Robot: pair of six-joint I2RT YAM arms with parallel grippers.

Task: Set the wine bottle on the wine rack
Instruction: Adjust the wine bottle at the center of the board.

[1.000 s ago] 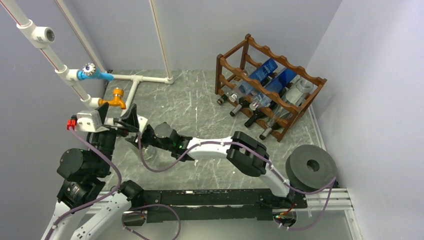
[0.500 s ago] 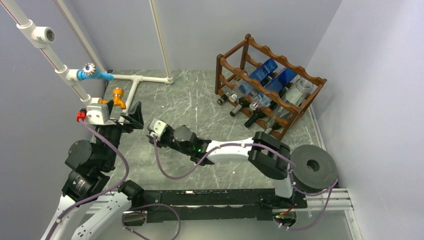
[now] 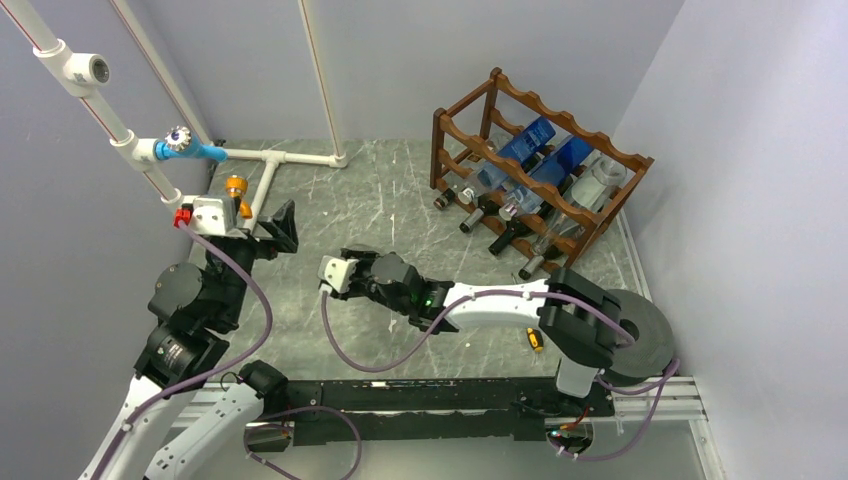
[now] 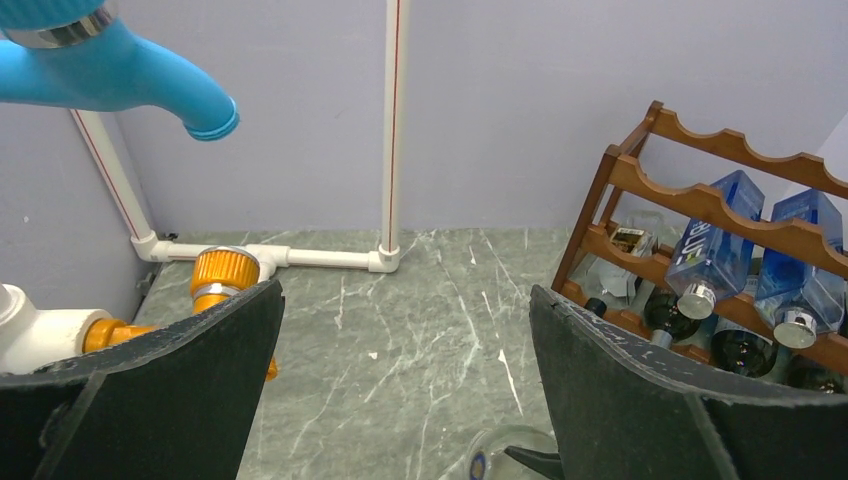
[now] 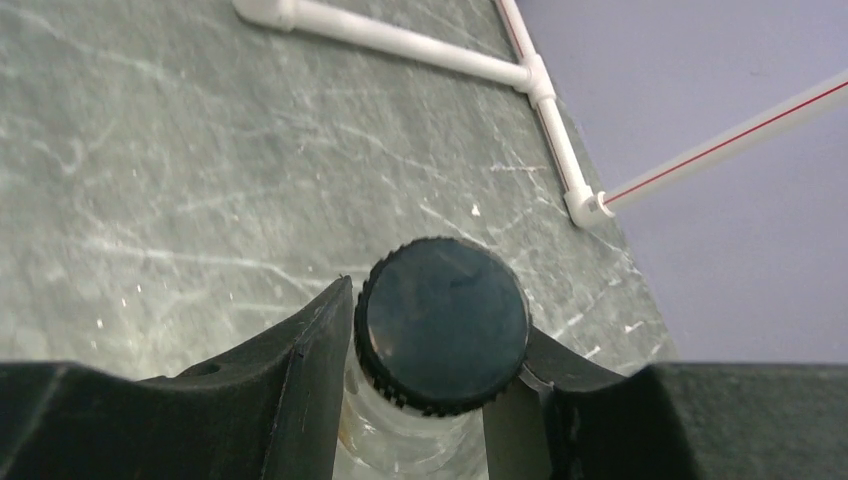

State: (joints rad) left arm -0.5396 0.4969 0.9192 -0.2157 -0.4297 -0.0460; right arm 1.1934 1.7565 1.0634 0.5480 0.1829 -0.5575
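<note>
Clearly, the right pincer (image 5: 437,335) is clamped on the neck of a clear wine bottle (image 5: 395,450), just under its black ribbed cap (image 5: 442,322). It is over the grey marbled desk (image 3: 380,190), well apart from the wine rack (image 3: 437,150) in the far right corner. The left pincer (image 4: 405,300) gapes wide, holding nothing, beside an orange tap (image 4: 222,275).

The carry is, I judge, the step in hand. A neck grip on smooth glass lets the body swing, so the move calls for a slow sweep rightwards. Then the bottle wants a level tilt into a free scallop; the upper tier looks partly filled, the lower ones crowded.

The cap bears no writing. A blue bottle (image 4: 712,245) in the rack carries white lettering, too slanted to read.
</note>
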